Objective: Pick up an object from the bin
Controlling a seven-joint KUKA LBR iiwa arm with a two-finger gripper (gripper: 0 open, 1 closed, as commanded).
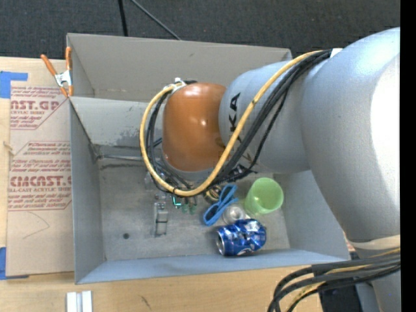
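Camera view: we cannot tell if the gripper (160, 220), left of the green cup (264, 195), is apart or together, so we'd centre carefully.

- Setting: robotics laboratory or test cell; not a home or a shop.
- Robot arm (338, 109): large, grey, industrial make, with part of the maker's black lettering showing on its casing.
- Orange cover (192, 125): domed, fixed at the wrist.
- Cable loom (151, 145): yellow and black leads, looped loose round the wrist, exposed.
- Bin (110, 239): grey sheet metal, sloped walls, scuffed floor.
- Contents: mismatched test items, among them a crushed blue can (240, 237) and a green cup (264, 195).
- Desk (195, 291): pale wood, carrying the bin.
- Floor (260, 12): dark carpet, with a black lead (121, 8) running across it.
- Further black cables (312, 285): lying at the desk's near right.
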